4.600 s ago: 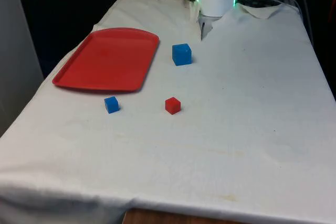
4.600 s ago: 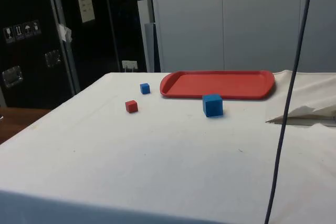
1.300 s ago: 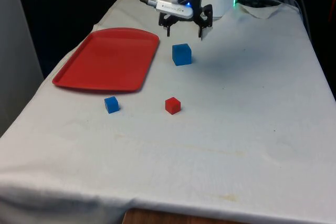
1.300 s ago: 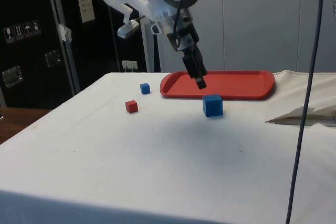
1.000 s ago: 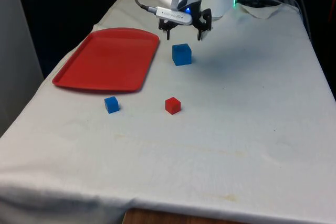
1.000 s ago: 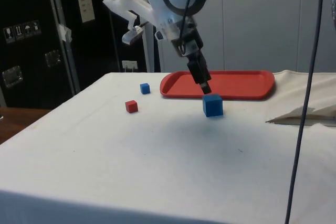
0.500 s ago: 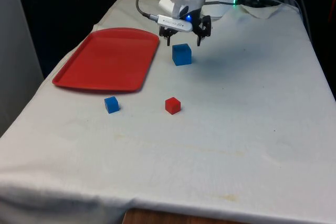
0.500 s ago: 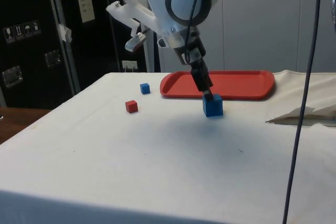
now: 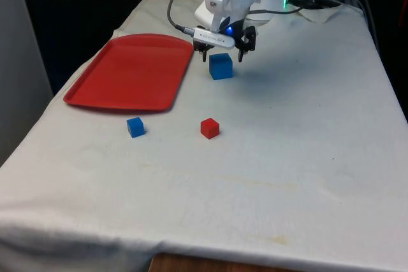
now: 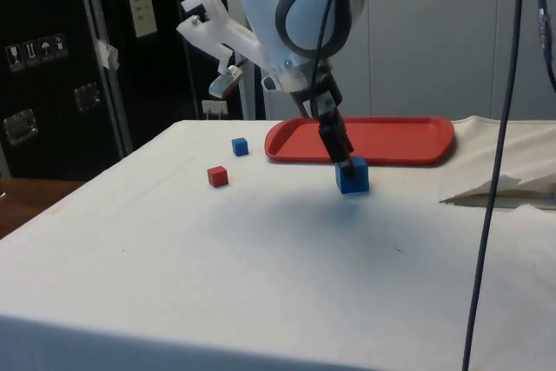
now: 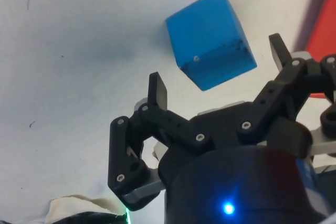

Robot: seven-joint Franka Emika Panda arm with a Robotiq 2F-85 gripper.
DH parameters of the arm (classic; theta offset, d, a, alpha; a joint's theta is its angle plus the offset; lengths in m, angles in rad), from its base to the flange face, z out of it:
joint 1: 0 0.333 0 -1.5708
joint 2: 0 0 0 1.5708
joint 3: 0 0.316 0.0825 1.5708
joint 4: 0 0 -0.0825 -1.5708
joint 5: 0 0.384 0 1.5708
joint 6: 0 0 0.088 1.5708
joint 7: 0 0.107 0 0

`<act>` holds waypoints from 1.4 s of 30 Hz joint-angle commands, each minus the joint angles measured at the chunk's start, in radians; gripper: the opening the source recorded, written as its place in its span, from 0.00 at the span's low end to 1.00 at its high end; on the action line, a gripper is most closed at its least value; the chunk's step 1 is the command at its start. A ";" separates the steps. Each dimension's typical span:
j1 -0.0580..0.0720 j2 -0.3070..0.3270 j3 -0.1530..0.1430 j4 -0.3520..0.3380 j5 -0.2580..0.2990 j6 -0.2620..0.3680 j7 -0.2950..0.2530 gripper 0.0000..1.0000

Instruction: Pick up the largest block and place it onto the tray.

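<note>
Large block: a large blue cube [image 9: 220,66] stands flat on the white tablecloth [image 9: 299,125], just off the right edge of the flat red plastic tray [image 9: 131,71], not touching it. In the side view the cube [image 10: 352,175] sits in front of the tray's [image 10: 382,139] long rim.
Block versus jaws: the cube [image 11: 211,39] lies between and slightly below the two fingertips, roughly centred in the gap; whether a finger touches it cannot be told.
Jaws: the black two-finger gripper [image 9: 223,53] is spread wide, wider than the cube, and holds nothing. In the wrist view the gripper [image 11: 217,73] has one fingertip on either side of the cube.
Arm: the gripper [image 10: 340,156] points down at a tilt over the cube's top.
Other blocks: from the large cube in the front view, a small red cube [image 9: 210,128] lies at 6 o'clock, and a small blue cube [image 9: 135,127] at 8 o'clock, near the tray's front edge.
Surface: wrinkled cloth covering the table.
Room: black curtain behind; dark cabinets [image 10: 61,58] and pale wall panels [image 10: 417,32] in the side view.
</note>
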 commanded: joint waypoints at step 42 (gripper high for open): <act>0.002 -0.067 -0.026 -0.013 -0.027 0.020 -0.006 0.03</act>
